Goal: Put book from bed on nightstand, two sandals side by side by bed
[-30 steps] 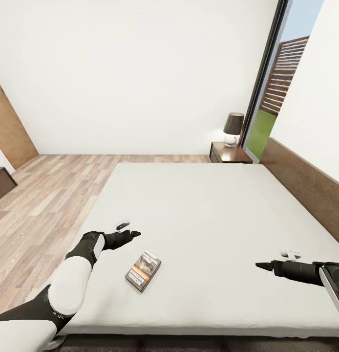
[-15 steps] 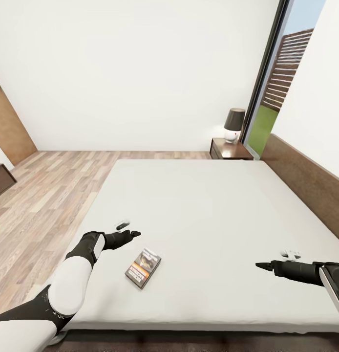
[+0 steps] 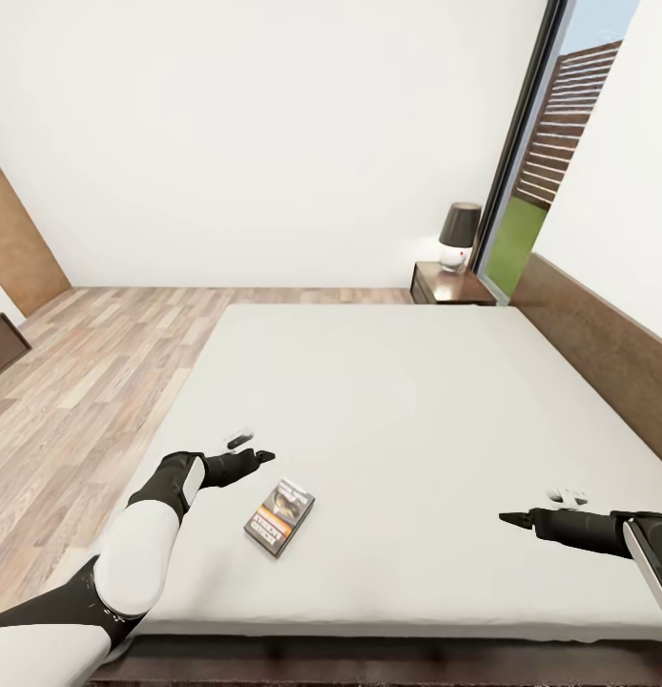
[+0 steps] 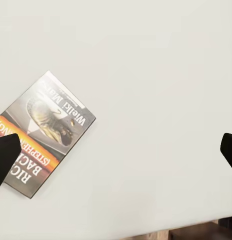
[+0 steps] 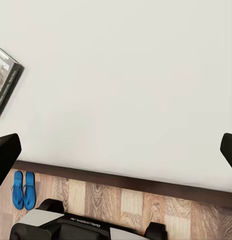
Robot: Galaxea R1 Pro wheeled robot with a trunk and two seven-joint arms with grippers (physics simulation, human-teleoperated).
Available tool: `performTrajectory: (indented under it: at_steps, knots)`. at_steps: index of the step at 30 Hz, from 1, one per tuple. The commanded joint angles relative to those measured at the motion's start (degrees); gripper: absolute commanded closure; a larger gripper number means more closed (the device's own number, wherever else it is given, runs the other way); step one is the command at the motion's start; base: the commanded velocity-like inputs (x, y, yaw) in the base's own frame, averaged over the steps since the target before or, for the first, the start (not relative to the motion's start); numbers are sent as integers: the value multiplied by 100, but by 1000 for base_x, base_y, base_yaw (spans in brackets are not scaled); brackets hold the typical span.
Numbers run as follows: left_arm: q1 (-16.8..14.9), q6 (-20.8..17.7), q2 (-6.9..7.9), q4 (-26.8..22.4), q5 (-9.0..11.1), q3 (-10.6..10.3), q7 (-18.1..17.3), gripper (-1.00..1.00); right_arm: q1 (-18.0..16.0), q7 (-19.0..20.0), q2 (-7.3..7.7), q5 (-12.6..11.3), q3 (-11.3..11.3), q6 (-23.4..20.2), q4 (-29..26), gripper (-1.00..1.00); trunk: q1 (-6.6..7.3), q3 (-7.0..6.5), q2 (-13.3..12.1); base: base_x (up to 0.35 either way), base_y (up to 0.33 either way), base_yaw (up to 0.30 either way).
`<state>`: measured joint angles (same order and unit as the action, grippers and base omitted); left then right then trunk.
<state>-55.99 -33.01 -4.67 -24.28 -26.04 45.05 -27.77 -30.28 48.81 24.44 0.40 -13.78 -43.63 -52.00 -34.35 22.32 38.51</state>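
Note:
The book [image 3: 279, 516] lies flat on the light-grey bed [image 3: 388, 401] near its front edge, orange band showing. My left gripper [image 3: 259, 456] hovers open just beyond the book and to its left; in the left wrist view the book [image 4: 43, 132] lies by one fingertip [image 4: 3, 157]. My right gripper [image 3: 510, 518] is open over bare mattress at the right. The right wrist view catches the book [image 5: 6, 80] and the two blue sandals [image 5: 23, 189] lying side by side on the wood floor next to the bed frame. A nightstand [image 3: 450, 284] stands at the bed's far corner.
A dark-shaded lamp [image 3: 458, 234] sits on the nightstand beside the tall window [image 3: 527, 172]. The brown headboard [image 3: 598, 343] runs along the bed's right side. Wood floor [image 3: 93, 382] lies open to the left. My base [image 5: 70, 225] stands close to the sandals.
The whole view has shifted: the bed's front frame now shows at the bottom and the far wall sits higher. Both arms hold the same pose, and the book has not moved on the bed.

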Motion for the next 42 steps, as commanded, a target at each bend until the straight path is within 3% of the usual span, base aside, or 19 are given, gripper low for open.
performTrajectory:
  at_steps: [1,21,26,29,32,35,42]
  knots:
    - [-5,-30,-8,-17,-59,48,-44,-100,-5,24,-2,4,-10,-40,-3,-100,-1,17,7,0,0,0]
    - [-8,-30,-8,-15,-59,48,-45,-100,-5,76,-1,-54,-46,-55,-25,-100,-1,199,7,0,0,0]
    - [-7,-30,-8,-15,-59,48,-45,-100,-5,121,6,-357,-53,-60,-35,-100,-1,244,7,0,0,0]
    - [-7,-33,-8,-15,-59,48,-45,-100,-5,683,31,-905,-36,-59,-29,-100,-1,272,7,0,0,0]
    - [-8,-34,-8,-15,-59,48,-45,-100,-5,1336,45,-1133,-29,-58,-21,-100,-1,299,7,0,0,0]
    - [-6,-33,-8,-15,-59,48,-45,-100,-5,1667,49,-1222,-26,-58,-1,-100,-1,326,7,0,0,0]
    - [-6,-30,-8,-15,-59,48,-45,-100,-2,1743,44,-1240,-30,-56,5,-100,-1,390,7,0,0,0]
